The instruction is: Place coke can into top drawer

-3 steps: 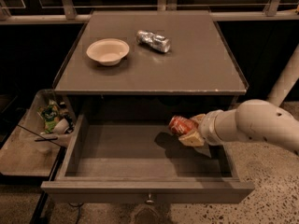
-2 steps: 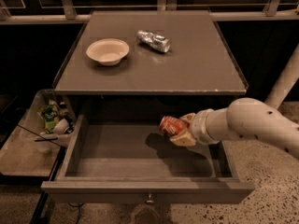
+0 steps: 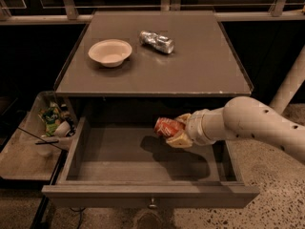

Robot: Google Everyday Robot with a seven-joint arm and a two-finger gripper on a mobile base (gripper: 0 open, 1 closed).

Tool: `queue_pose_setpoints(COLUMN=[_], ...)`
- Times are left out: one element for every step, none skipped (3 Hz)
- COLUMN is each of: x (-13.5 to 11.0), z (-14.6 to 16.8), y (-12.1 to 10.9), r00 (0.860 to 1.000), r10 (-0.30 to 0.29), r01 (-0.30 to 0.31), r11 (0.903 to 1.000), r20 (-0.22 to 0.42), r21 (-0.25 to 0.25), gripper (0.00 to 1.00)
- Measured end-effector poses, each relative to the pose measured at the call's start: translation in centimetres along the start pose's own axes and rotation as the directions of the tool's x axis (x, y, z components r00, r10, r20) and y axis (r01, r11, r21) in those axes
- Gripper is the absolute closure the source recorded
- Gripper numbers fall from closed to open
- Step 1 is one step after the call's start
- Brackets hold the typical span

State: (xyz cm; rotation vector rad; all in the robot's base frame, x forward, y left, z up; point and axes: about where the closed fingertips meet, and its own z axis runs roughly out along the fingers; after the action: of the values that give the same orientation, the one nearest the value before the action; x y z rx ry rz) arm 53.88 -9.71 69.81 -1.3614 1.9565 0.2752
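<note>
The robot's gripper (image 3: 176,130) reaches in from the right, and its fingers are closed tight on the coke can (image 3: 167,126). The red can lies on its side, held up over the inside of the top drawer (image 3: 119,159), which is pulled wide open. On the cabinet top (image 3: 200,66) sit a white bowl (image 3: 110,52) and a crinkled silver can (image 3: 157,41), near each other but apart.
</note>
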Motion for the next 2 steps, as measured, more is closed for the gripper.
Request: queue_pose_setpoints(x=[0.1,1.0], z=[2.0,4.9], y=[0.6,1.5], r00=[1.0,0.999], r10=[0.001,0.016], r01=[-0.001,-0.018], r11=[0.9994,0.9972], r20=[-0.008,-0.028], r21=[-0.033,-0.073], gripper=[1.0,1.0])
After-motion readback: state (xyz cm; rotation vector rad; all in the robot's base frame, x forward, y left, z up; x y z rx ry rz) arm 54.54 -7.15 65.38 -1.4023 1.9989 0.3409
